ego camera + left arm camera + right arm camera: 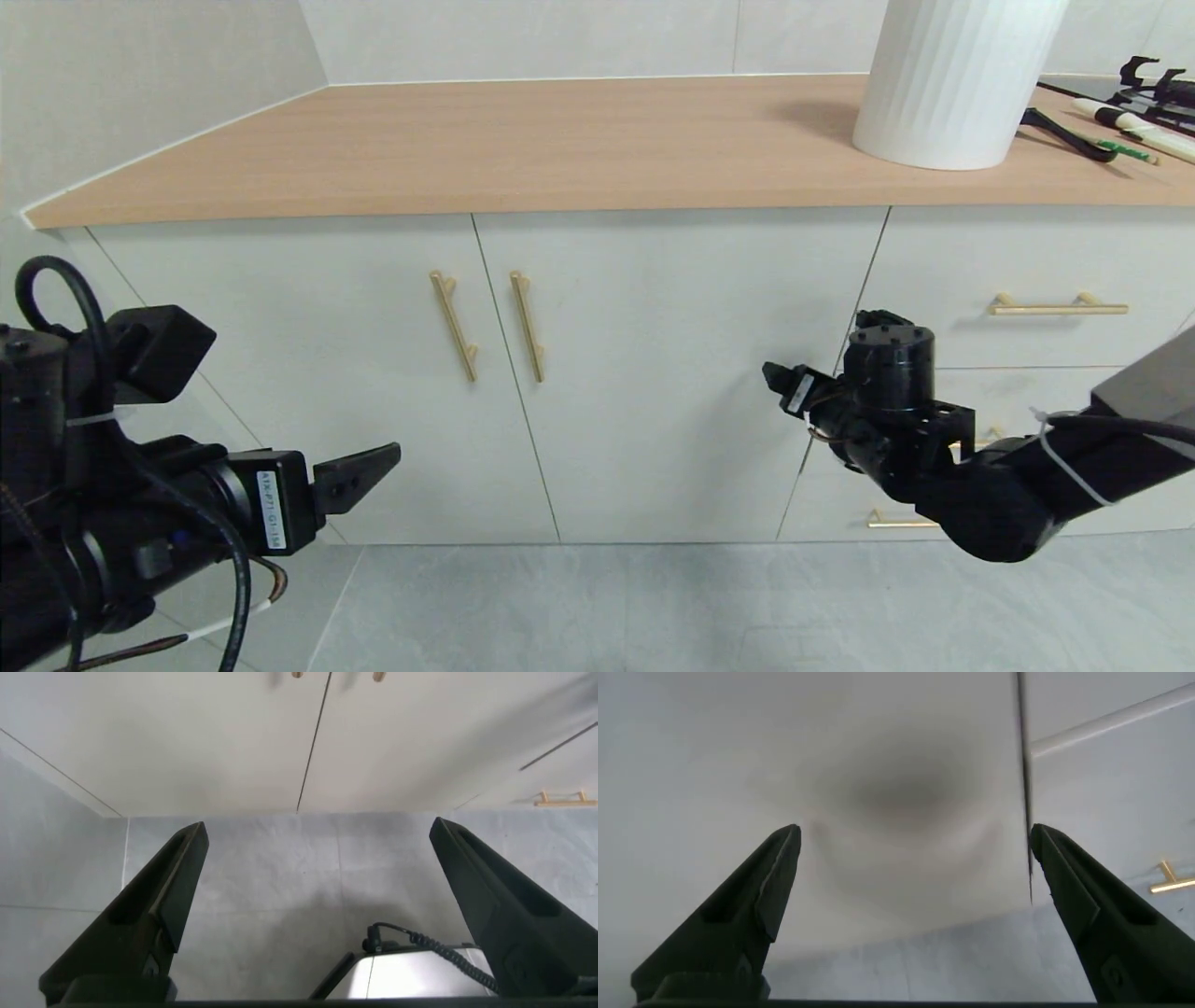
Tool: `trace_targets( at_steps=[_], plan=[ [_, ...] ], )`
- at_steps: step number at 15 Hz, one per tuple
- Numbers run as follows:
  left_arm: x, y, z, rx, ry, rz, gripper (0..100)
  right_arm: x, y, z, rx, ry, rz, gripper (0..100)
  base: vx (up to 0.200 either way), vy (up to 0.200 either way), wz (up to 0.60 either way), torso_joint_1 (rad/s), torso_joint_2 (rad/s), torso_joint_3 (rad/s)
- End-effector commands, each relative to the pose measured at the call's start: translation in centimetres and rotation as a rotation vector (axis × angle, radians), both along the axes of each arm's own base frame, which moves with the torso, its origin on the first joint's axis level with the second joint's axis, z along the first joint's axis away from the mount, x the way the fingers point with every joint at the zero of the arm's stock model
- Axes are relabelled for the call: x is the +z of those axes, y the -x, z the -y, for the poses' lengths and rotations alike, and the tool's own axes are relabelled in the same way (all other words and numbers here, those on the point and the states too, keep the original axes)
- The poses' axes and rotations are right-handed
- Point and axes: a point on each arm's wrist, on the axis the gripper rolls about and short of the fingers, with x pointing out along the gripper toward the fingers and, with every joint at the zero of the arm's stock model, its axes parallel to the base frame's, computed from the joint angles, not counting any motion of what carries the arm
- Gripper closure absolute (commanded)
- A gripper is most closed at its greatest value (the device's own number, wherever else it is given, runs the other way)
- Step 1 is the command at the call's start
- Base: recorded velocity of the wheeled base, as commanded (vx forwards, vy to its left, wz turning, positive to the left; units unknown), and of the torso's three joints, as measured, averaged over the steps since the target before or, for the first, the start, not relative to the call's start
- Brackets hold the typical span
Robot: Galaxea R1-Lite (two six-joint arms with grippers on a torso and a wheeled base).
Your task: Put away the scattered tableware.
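Scattered utensils lie at the far right of the wooden countertop (523,140): a black spoon (1066,133), a thin green-handled piece (1127,147) and a white-handled one (1134,126). A tall white ribbed container (952,79) stands beside them. My left gripper (387,459) hangs low on the left in front of the cabinet doors; its fingers are spread open and hold nothing (318,829). My right gripper (773,375) sits below the counter, facing the white cabinet front, open and empty (914,833). Both are well below and apart from the utensils.
Two white cabinet doors carry vertical gold handles (455,325) (527,325). Right of them is a stack of drawers with gold bar handles (1057,305) (901,523). A black object (1153,86) sits at the counter's far right edge. Grey tiled floor (597,607) lies below.
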Motion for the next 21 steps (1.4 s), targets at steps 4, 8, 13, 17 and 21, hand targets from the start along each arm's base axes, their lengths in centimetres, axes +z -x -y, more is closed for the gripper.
trace_targets(
  at_steps=[4,8,13,17,21],
  plan=[
    [0.3,3.3,-2.8,0.068,0.043,0.08,0,7.5,9.6,4.8,0.073,0.007,0.162,0,0.0,0.0,0.0,0.0,0.0,0.0],
    [-1.8,8.6,-5.5,0.106,0.07,0.163,0,8.1,19.8,10.8,0.068,0.119,0.288,0,0.0,0.0,0.0,0.0,0.0,0.0],
    [-4.2,14.8,-8.0,0.115,0.015,0.25,0,6.2,30.3,16.7,-0.064,0.265,0.379,0,0.0,0.0,0.0,0.0,0.0,0.0],
    [-6.1,18.0,-8.9,0.207,-0.016,0.297,0,3.9,36.7,18.5,-0.045,0.381,0.445,0,0.0,0.0,0.0,0.0,0.0,0.0],
    [-9.0,19.1,-8.7,0.304,-0.11,0.331,0,3.2,38.1,19.2,-0.126,0.384,0.439,0,0.0,0.0,0.0,0.0,0.0,0.0]
  ],
)
